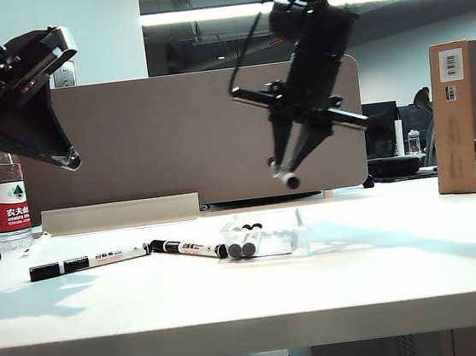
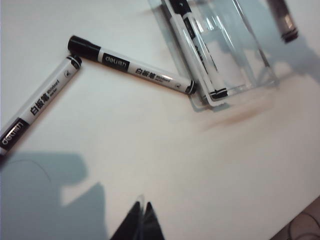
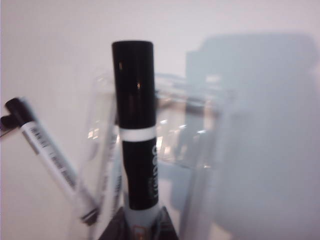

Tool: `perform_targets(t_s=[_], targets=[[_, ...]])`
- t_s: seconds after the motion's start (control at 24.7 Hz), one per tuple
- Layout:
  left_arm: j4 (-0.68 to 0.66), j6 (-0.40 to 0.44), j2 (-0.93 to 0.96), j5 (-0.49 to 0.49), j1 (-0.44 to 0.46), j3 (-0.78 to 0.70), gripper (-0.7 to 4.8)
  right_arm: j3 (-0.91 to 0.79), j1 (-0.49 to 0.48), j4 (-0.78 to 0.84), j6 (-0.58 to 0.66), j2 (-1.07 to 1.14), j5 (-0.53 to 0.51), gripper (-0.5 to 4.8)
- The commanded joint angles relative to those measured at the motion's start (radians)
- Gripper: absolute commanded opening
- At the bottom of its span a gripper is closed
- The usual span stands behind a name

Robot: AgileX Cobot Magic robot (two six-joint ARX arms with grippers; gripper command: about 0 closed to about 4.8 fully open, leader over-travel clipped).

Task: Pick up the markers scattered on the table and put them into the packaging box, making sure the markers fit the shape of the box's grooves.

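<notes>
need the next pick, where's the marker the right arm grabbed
Exterior view, right of centre: the marker hangs in the right pincer, in the air above the packaging box.

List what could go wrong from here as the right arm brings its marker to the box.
The right gripper holds its marker near the middle, high above the packaging box; it could swing and miss a groove. Two markers already fill grooves; it might land on them. A table marker touches the box and could be nudged.

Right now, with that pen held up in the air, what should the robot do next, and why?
Probably lower the right gripper, shut on a marker, toward the packaging box below. Two markers already lie in the grooves there; space beside them looks free.
</notes>
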Motion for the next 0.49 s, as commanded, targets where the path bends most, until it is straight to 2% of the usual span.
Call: perform_targets(t_s=[0.04, 0.49], targets=[[0.012, -0.005, -0.005, 0.003, -0.001, 0.005, -0.05, 0.005, 0.013, 0.011, 0.034, 0.039, -0.031, -0.04], [-0.007, -0.004, -0.005, 0.004, -0.001, 0.005, -0.05, 0.004, 0.029, 0.013, 0.089, 0.082, -0.053, -0.04]])
